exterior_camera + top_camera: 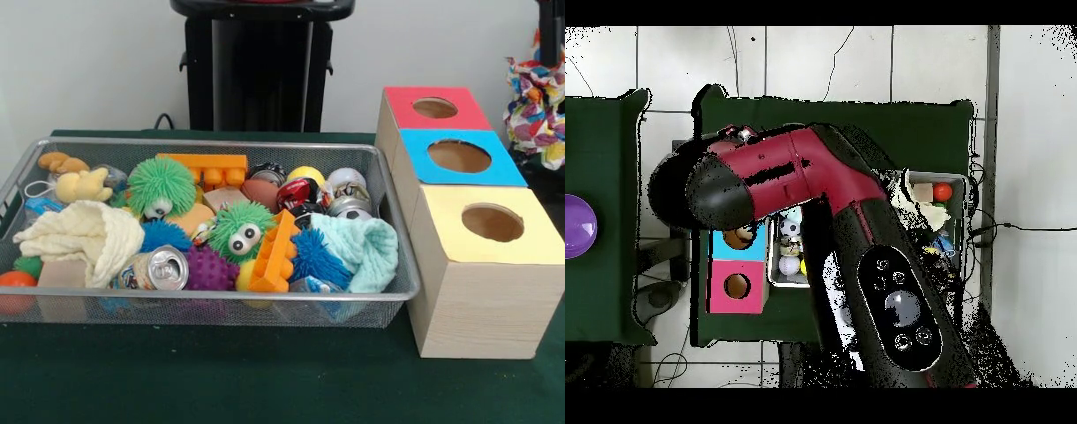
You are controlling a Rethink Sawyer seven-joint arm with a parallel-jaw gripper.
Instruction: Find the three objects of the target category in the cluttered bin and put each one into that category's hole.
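The wire mesh bin (221, 297) stands on the green table, full of clutter. A shiny red and black crinkly packet (297, 191) lies at its back middle. A clear, blue-printed crinkly packet (311, 286) lies against the front wall under a teal cloth (357, 250). I cannot pick out a white packet. The yellow-surrounded hole (492, 223) tops the nearest wooden box (485, 300), right of the bin. Part of the gripper shows in the front view. In the overhead view the red arm (815, 190) covers most of the bin (957, 180) and the yellow box, and hides the gripper.
Blue-topped (459, 156) and red-topped (434, 108) boxes stand behind the yellow one. The bin also holds a silver can (163, 268), a purple spiky ball (210, 268), green fuzzy toys (161, 184), orange bricks (275, 252) and a cream cloth (84, 234). The pedestal (260, 66) stands behind.
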